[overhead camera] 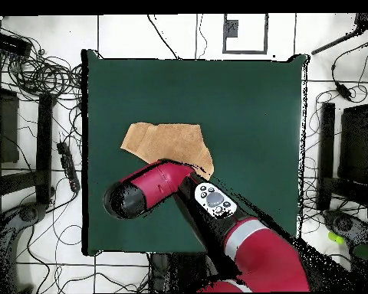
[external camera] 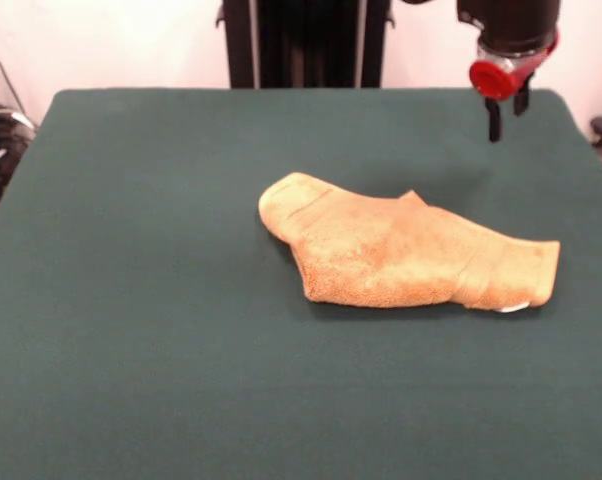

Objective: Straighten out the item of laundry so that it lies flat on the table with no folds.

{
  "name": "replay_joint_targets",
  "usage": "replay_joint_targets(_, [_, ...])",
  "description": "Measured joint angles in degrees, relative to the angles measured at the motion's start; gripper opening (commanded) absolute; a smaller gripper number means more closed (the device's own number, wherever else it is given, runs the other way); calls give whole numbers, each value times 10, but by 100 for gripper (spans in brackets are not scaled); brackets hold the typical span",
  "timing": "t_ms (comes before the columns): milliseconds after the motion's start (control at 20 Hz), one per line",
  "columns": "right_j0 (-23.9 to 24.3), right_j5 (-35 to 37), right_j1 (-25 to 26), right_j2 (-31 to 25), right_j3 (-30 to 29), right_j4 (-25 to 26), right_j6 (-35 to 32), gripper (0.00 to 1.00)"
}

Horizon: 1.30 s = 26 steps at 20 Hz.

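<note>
Towel (external camera: 401, 258): fuzzy terry cloth, matt, ribbed woven band. Table (external camera: 131, 330): felt-like cloth, matt, smooth. Arm (overhead camera: 264, 256): glossy hard shell, prob. plastic.

No legible text, labels, brand marks, numbers or signs in either view. Small white tag (external camera: 514, 307) at the towel's (external camera: 401, 255) right near corner: too small to tell whether it carries print. Button pad on the arm (overhead camera: 215, 200), overhead view: markings unreadable.
</note>
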State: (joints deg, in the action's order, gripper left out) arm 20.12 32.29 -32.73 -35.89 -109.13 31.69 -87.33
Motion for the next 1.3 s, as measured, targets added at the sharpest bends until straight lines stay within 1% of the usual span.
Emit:
replay_joint_targets(100, [-7, 33, 4, 15, 5, -38, -1, 100])
replay_joint_targets(200, [-21, 109, 10, 42, 16, -99, -2, 100])
replay_joint_targets(300, [-32, 171, 17, 61, 25, -135, -2, 100])
replay_joint_targets(450, [-44, 236, 27, 81, 36, -163, -3, 100])
replay_joint_targets(600, [-55, 281, 39, 102, 47, -179, -3, 100])
replay_joint_targets(900, [-65, 289, 65, 131, 65, -184, -3, 100])
replay_joint_targets(950, [-69, 289, 76, 140, 73, -184, -3, 100])
replay_joint_targets(1100, [-72, 289, 87, 148, 81, -185, -3, 100])
replay_joint_targets(1300, [-78, 289, 116, 162, 108, -186, -3, 100])
